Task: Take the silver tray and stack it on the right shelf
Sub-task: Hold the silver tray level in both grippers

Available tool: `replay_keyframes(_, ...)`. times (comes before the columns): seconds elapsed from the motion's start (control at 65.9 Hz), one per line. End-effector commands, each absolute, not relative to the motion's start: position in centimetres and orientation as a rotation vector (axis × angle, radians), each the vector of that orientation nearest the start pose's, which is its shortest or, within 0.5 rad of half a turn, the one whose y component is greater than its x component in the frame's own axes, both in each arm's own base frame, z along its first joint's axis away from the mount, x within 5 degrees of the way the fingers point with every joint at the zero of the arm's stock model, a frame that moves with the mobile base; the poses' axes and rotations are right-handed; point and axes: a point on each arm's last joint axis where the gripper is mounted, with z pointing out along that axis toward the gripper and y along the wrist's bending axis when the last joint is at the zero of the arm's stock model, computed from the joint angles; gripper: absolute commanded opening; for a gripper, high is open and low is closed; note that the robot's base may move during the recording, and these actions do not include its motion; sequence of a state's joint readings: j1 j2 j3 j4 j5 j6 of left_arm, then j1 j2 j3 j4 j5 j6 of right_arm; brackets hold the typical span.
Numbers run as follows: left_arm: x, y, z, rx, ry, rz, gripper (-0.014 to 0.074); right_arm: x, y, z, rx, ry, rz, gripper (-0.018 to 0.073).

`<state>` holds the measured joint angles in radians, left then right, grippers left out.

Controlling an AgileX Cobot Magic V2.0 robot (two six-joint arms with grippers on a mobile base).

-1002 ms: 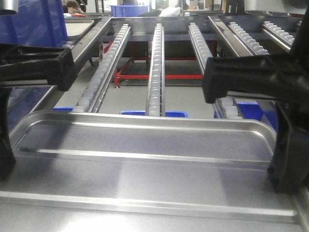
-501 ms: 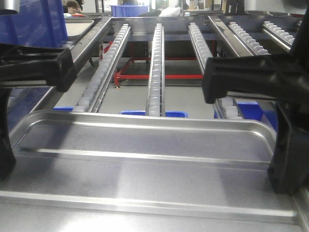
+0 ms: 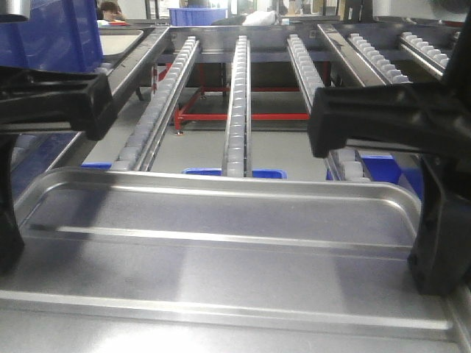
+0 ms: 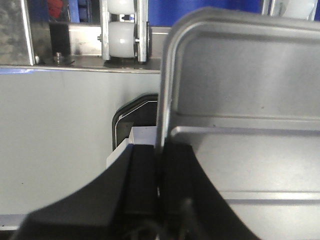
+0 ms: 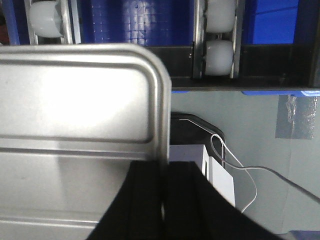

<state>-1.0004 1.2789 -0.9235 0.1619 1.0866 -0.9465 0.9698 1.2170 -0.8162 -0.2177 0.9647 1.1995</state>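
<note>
The silver tray (image 3: 221, 213) fills the lower front view, level, with two long ribs across its base. Its far rim lies just short of the front ends of the right shelf's (image 3: 237, 95) white roller rails. My left gripper (image 3: 6, 235) is shut on the tray's left rim, and my right gripper (image 3: 438, 250) is shut on its right rim. In the left wrist view the black jaws (image 4: 159, 150) pinch the rim of the tray (image 4: 240, 90), with a roller (image 4: 121, 37) beyond. In the right wrist view the jaws (image 5: 164, 167) pinch the tray's (image 5: 75, 105) rim below the rollers (image 5: 220, 50).
Blue bins (image 3: 234, 173) sit under the rack, with a red frame (image 3: 243, 116) behind them. A blue crate (image 3: 51, 33) and a duller tray (image 3: 118, 40) stand at the back left. A white box with a thin cable (image 5: 220, 175) lies below my right gripper.
</note>
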Motion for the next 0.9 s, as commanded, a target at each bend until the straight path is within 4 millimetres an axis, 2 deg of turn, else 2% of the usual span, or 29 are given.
replay_keyframes(0.0, 13.09, -17.75, 28.52, 0.174, 2.839, -0.153, -0.0100, 13.28, 16.08, 27.10, 0.169, 2.775, 0.248, 0.0052)
replay_keyframes(0.88, 13.09, -17.75, 28.52, 0.174, 2.839, -0.153, -0.0100, 13.28, 16.08, 27.10, 0.169, 2.775, 0.248, 0.0052)
